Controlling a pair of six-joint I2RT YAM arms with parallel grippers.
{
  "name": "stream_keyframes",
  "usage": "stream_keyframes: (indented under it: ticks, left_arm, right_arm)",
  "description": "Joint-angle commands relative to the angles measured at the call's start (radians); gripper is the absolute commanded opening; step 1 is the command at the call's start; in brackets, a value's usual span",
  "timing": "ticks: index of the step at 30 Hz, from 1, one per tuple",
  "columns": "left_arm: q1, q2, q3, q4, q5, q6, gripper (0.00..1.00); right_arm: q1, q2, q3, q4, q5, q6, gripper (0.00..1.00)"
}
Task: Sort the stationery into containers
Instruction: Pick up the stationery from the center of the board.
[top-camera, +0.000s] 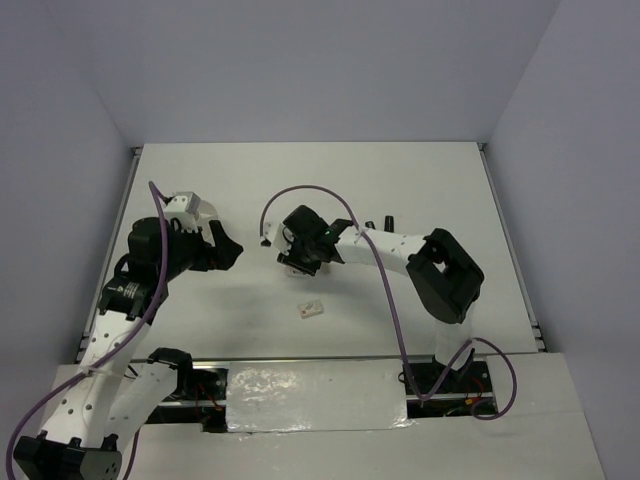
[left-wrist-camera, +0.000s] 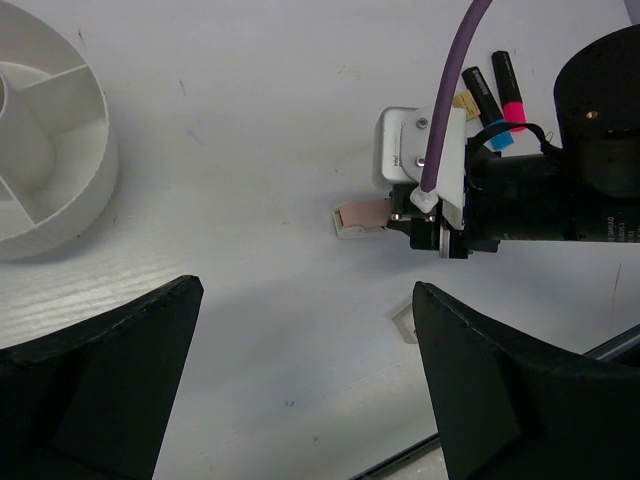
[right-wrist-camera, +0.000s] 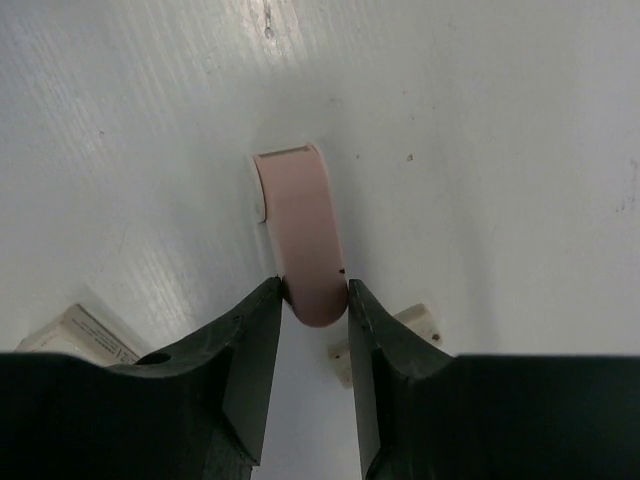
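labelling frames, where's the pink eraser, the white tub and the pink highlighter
pink eraser (right-wrist-camera: 300, 220): right wrist view, mid body
white tub (left-wrist-camera: 92, 175): left wrist view, outer wall
pink highlighter (left-wrist-camera: 514, 106): left wrist view, pink band

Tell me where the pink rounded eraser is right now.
In the right wrist view, the pink rounded eraser lies on the white table mid-frame, its near end pinched between the fingers of the right gripper.

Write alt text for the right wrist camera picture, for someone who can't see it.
The right gripper pinches one end of a pink eraser lying on the white table, a black finger on each side. A pale labelled item and a small white piece peek out beside the fingers.
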Motion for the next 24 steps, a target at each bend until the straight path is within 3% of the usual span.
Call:
stream_keyframes:
  ticks: [1, 9, 11, 18, 21, 24]
  left_arm:
    - [0.002, 0.0, 0.01, 0.036, 0.032, 0.02, 0.99]
    - [0.002, 0.02, 0.01, 0.037, 0.05, 0.02, 0.99]
    - [0.002, 0.019, 0.007, 0.04, 0.055, 0.019, 0.99]
    - [0.002, 0.036, 0.007, 0.056, 0.098, 0.014, 0.99]
    - [0.002, 0.025, 0.002, 0.102, 0.163, -0.012, 0.99]
    - [0.004, -0.01, -0.034, 0.221, 0.277, -0.103, 0.99]
  right_arm:
    - [-0.002, 0.014, -0.034, 0.083, -0.016, -0.007, 0.39]
    - [-0.004, 0.042, -0.009, 0.065, -0.045, 0.007, 0.44]
    - [-0.005, 0.042, -0.014, 0.073, -0.042, 0.019, 0.4]
    - [-0.007, -0.012, -0.049, 0.125, -0.047, 0.052, 0.1]
    - [-0.01, -0.118, -0.088, 0.201, -0.101, 0.131, 0.05]
    - [-0.033, -0.251, -0.135, 0.3, -0.233, 0.322, 0.0]
